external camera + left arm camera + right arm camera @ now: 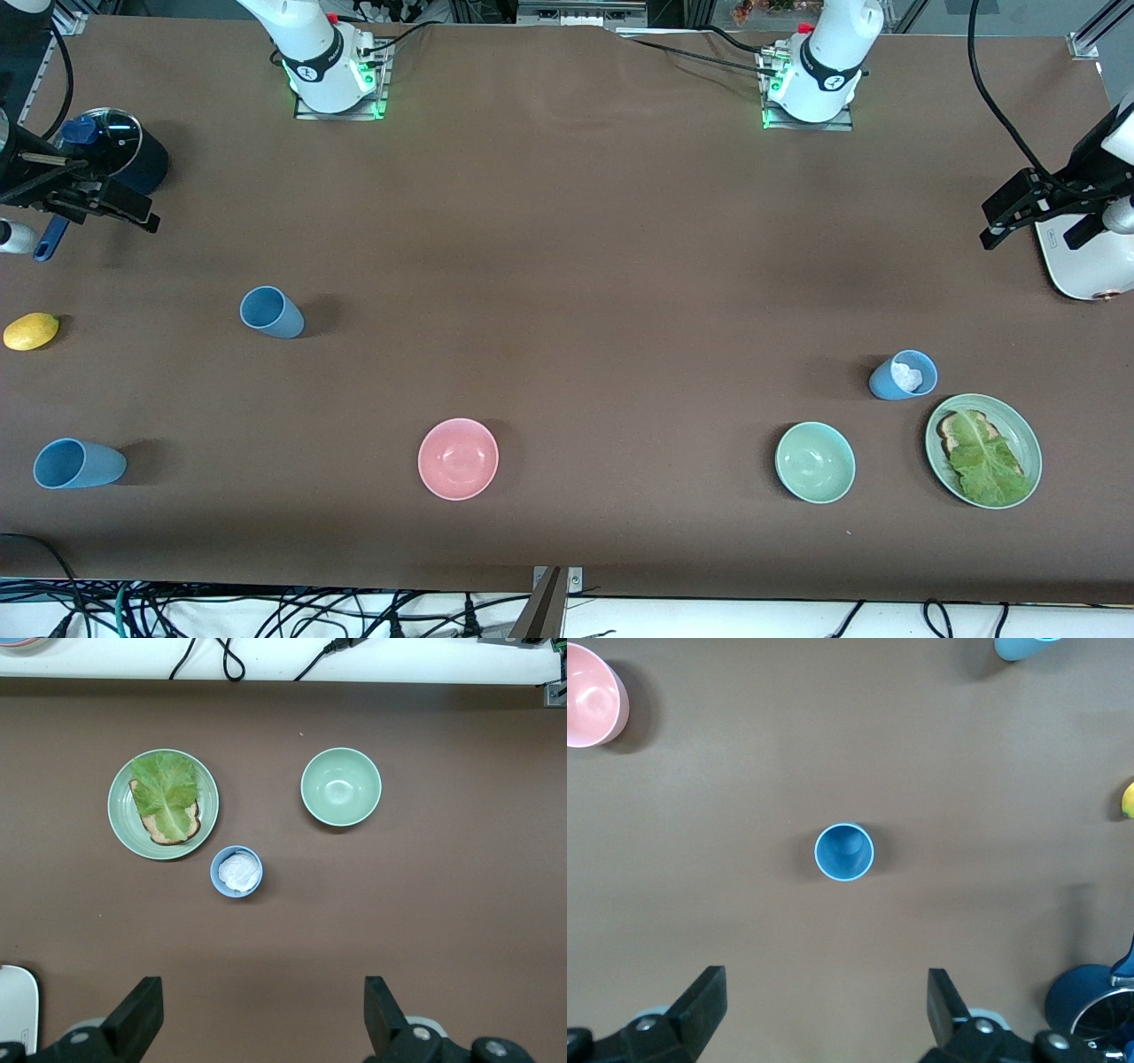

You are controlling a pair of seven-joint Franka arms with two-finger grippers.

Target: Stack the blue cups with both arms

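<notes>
three blue cups stand upright and well apart: an empty cup [844, 851] below our right gripper [824, 1014], another [78, 463] nearer the camera, and a cup with white stuff in it [236, 871], beside the plate [120, 815], under our left gripper [263, 1019]. both grippers hang wide open and empty.

No readable text — no labels, brands, numbers
</notes>
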